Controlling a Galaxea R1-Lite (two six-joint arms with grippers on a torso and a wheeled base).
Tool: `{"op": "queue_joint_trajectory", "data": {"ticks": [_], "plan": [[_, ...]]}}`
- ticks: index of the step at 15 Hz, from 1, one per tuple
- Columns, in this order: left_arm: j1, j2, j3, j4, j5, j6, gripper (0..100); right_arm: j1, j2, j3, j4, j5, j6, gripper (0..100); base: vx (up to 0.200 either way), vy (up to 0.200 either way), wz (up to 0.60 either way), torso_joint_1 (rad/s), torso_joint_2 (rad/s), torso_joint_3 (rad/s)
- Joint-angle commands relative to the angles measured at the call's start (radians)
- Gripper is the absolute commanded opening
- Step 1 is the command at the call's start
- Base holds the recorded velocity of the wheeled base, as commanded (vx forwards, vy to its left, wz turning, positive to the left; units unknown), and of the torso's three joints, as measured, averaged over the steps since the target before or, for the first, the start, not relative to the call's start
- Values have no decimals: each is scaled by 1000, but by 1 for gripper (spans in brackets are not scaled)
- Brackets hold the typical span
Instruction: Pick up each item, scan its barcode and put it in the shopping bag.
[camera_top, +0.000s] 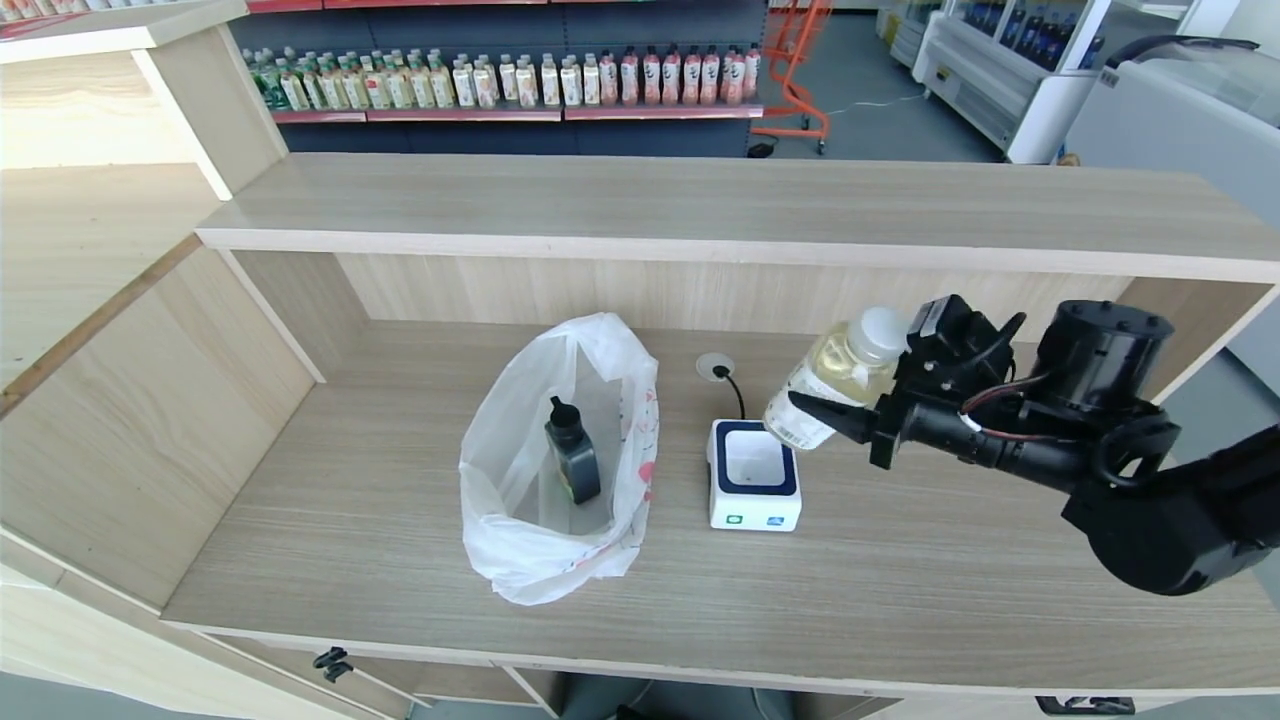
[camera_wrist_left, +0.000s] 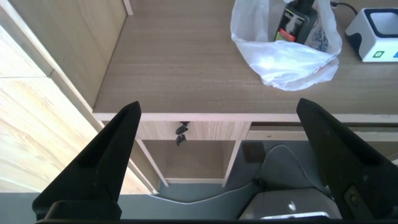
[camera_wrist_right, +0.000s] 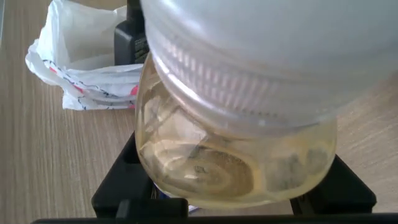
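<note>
Slanting bottle (camera_top: 835, 385), base toward scanner (camera_top: 753, 490)

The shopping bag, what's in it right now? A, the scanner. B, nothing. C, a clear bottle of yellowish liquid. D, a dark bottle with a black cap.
D: a dark bottle stands inside the shopping bag, while the clear bottle is held up by the scanner.

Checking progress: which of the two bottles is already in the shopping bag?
The dark black-capped bottle, standing in the shopping bag. The clear white-capped bottle is in the right tool, by the scanner.
</note>
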Motion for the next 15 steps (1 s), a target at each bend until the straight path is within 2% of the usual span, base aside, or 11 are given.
{"op": "queue_joint_trajectory", "data": {"ticks": [1, 2, 3, 4, 5, 6, 11, 15], "plan": [[0, 2, 0, 0, 0, 0, 100, 37, -153, 10, 46, -174, 175, 0, 0, 0, 0, 0, 0, 0], [0, 2, 0, 0, 0, 0, 100, 57, -153, -21, 89, -238, 229, 0, 0, 0, 0, 0, 0, 0], [0, 2, 0, 0, 0, 0, 100, 109, -101, -117, 164, -332, 325, 0, 0, 0, 0, 0, 0, 0], [0, 2, 0, 0, 0, 0, 100, 125, -78, -145, 169, -349, 353, 0, 0, 0, 0, 0, 0, 0], [0, 0, 0, 0, 0, 0, 100, 178, 7, -249, 173, -399, 431, 0, 0, 0, 0, 0, 0, 0], [0, 0, 0, 0, 0, 0, 100, 213, 70, -327, 180, -419, 451, 0, 0, 0, 0, 0, 0, 0], [0, 2, 0, 0, 0, 0, 100, 321, 309, -558, 186, -433, 491, 0, 0, 0, 0, 0, 0, 0], [0, 2, 2, 0, 0, 0, 100, 338, 415, -700, 262, -432, 491, 0, 0, 0, 0, 0, 0, 0]]}}
